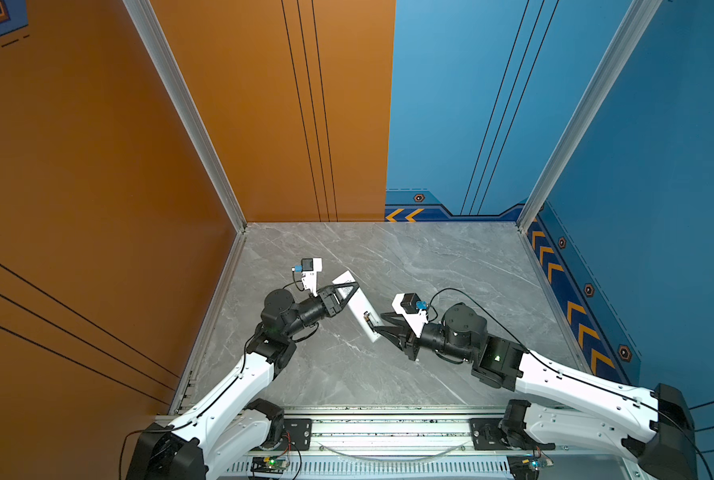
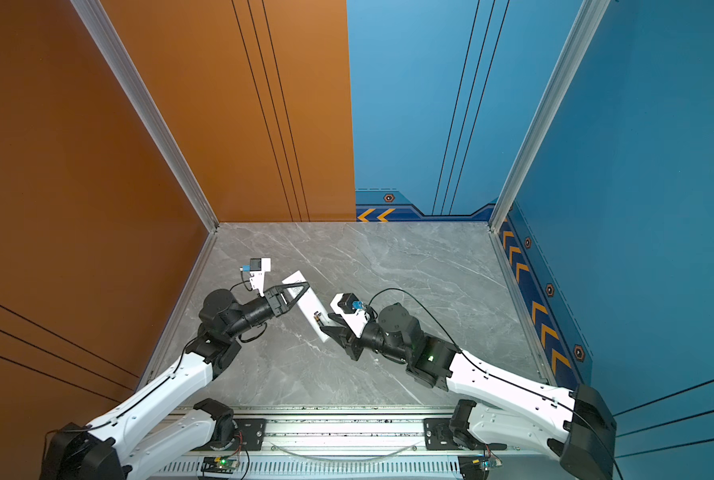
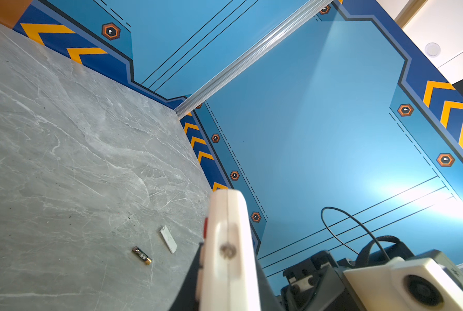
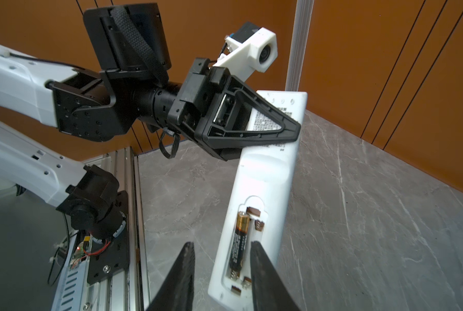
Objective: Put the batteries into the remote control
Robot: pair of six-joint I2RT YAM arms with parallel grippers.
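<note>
My left gripper (image 1: 355,286) is shut on the upper part of the white remote control (image 1: 357,305), holding it tilted above the grey table, back side up. In the right wrist view the battery recess (image 4: 247,242) is uncovered. One black battery with a gold end (image 4: 239,242) lies in one slot; the slot beside it is empty. My right gripper (image 4: 222,243) is open at the remote's lower end. One finger lies over the empty slot, the other stands clear of the remote's edge. A second battery (image 3: 142,255) lies loose on the table.
A small white cover piece (image 3: 168,239) lies on the table (image 1: 450,266) next to the loose battery. Orange and blue walls enclose the table on three sides. An aluminium rail (image 1: 388,428) with both arm bases runs along the front edge.
</note>
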